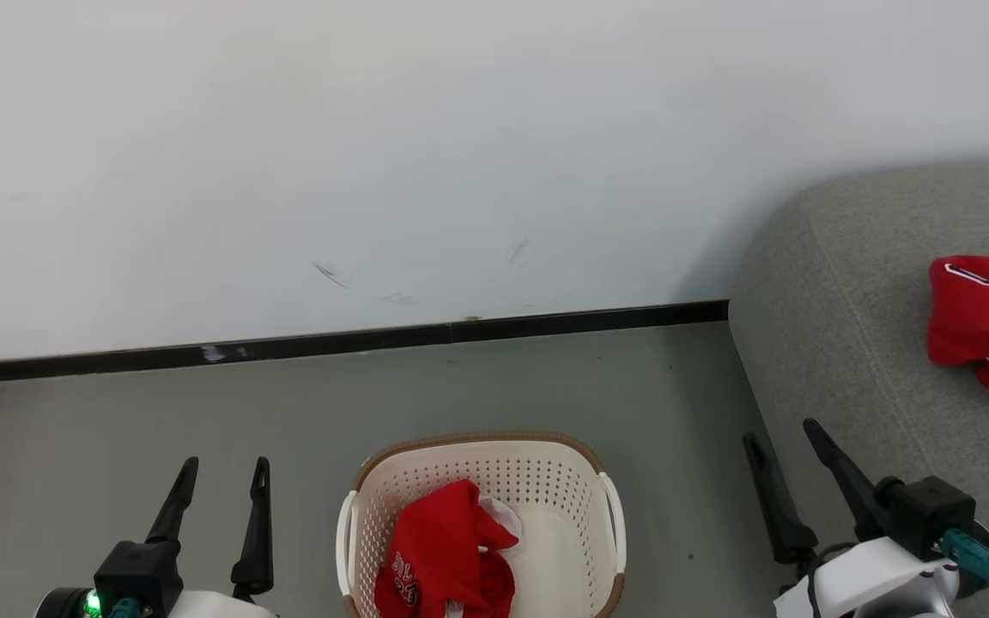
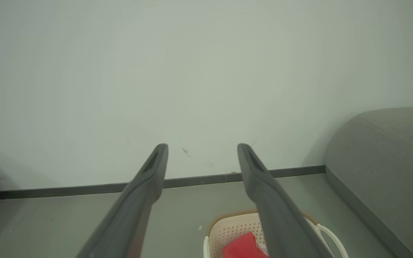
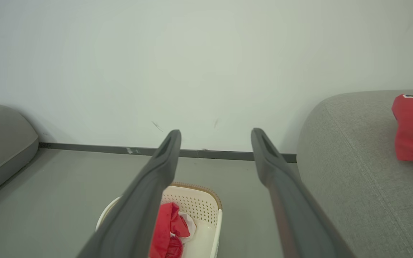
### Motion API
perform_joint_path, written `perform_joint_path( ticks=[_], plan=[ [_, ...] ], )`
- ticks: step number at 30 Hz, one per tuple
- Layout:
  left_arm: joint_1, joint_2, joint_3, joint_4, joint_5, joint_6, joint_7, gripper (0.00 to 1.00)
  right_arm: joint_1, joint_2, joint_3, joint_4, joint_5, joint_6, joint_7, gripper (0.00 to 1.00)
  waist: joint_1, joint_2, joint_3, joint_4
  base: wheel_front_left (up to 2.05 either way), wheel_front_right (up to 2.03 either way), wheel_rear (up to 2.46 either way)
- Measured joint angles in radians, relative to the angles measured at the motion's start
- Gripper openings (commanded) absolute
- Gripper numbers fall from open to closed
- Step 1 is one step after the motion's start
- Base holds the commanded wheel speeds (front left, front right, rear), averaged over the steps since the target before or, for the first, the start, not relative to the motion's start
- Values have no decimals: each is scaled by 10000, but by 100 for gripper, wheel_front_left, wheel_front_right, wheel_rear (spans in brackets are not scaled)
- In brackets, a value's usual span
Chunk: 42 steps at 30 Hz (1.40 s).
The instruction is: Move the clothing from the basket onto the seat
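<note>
The left claw (image 1: 227, 468) and the right claw (image 1: 778, 433) hung spread wide, touching nothing. One red garment (image 1: 443, 549) lay in the basket (image 1: 477, 439); a second garment (image 1: 975, 313) lay on the seat (image 1: 846, 343).

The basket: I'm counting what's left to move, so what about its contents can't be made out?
- Head view: the basket's near end and the red clothing's lower part are cut off by the bottom edge, so whether it is one piece or several cannot be told.
- Left wrist view: a finger crosses the basket, and the bottom edge cuts it.
- Right wrist view: a finger hides its left part.
- White lettering: folded and partly cut off.
</note>
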Motion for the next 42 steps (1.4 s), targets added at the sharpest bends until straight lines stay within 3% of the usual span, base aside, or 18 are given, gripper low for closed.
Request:
perform_joint_path(
  ticks=[14, 23, 34, 42],
  plan=[
    [-34, 165, -19, 301, 104, -274, 0, 100, 334, 98, 40, -865, -180, 0, 17, 100, 0, 0, 272, 6, 0, 0, 0],
    [-947, 301, -965, 951, 677, -805, 261, 100, 350, 107, -96, -1444, -431, 0, 90, 100, 0, 0, 676, -112, 0, 0, 0],
    [-2336, -46, -2011, 2057, 1172, -1411, 817, 100, 676, 142, -433, -2226, -616, 0, 272, 100, 0, 0, 1398, -362, 0, 0, 0],
    [-3010, -332, -2389, 2955, 1350, -1586, 1145, 100, 905, 161, -941, -2867, -616, 0, 280, 100, 0, 0, 2070, -615, 0, 0, 0]
  ],
)
